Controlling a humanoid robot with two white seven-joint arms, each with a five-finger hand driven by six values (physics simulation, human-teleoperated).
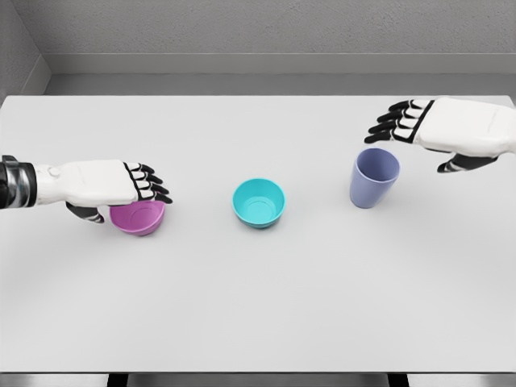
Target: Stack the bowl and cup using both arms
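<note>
A magenta bowl (pixel 142 219) sits upright at the table's left. My left hand (pixel 131 192) lies over its far-left rim, fingers stretched flat across the top and the thumb hanging beside the bowl's left wall; it covers part of the rim. A teal bowl (pixel 259 202) stands upright in the middle, untouched. A periwinkle cup (pixel 374 178) stands upright at the right. My right hand (pixel 415 137) hovers just above and to the right of the cup, fingers spread and pointing left, thumb down, holding nothing.
All three vessels rest on a white table (pixel 258 306) that fills the view. A grey wall runs behind its far edge, and the near edge lies along the bottom of the picture.
</note>
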